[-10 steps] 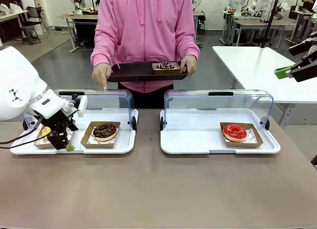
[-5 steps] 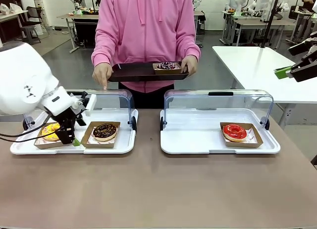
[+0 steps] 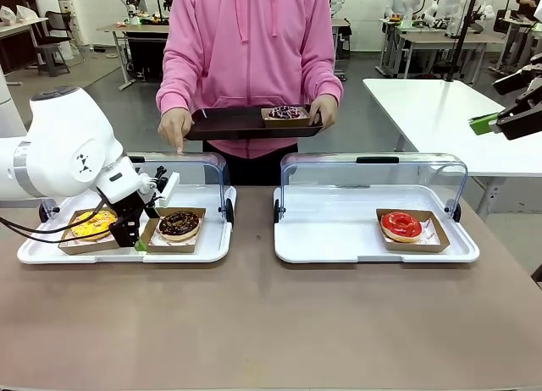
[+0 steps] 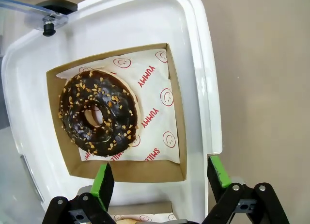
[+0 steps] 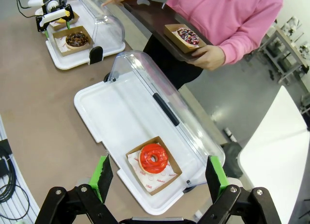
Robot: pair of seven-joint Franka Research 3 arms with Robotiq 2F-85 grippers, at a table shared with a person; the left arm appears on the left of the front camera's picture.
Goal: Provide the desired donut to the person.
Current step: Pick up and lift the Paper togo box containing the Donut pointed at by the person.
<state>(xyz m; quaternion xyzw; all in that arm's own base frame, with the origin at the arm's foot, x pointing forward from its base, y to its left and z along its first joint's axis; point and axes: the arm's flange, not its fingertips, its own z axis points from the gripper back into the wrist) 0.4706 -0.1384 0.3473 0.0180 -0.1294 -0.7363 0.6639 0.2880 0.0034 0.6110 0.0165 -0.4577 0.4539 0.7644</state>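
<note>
Nut-sprinkled chocolate donut (image 4: 97, 115) sits in cardboard carton (image 4: 177, 112) inside left-hand white case (image 4: 203, 88) on tabletop (image 3: 271, 323). Over the carton's near edge: left tool (image 4: 160, 174), jaws spread wide, holding nothing. High up, off to the right of red donut (image 5: 153, 158): right tool (image 5: 158, 171), wide open, empty. Far side: person (image 3: 246, 52) holding dark tray (image 3: 229, 124).

Four donuts (image 3: 179, 224) (image 3: 85, 227) (image 3: 401, 225) (image 3: 284, 112), two lidded white trays (image 3: 212, 241) (image 3: 330, 232), one dark tray (image 3: 229, 122), one person (image 3: 250, 44)

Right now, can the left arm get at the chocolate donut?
Probably yes: the clear lid is raised, and the left gripper hangs close by the chocolate donut with its jaws open and nothing between them.
</note>
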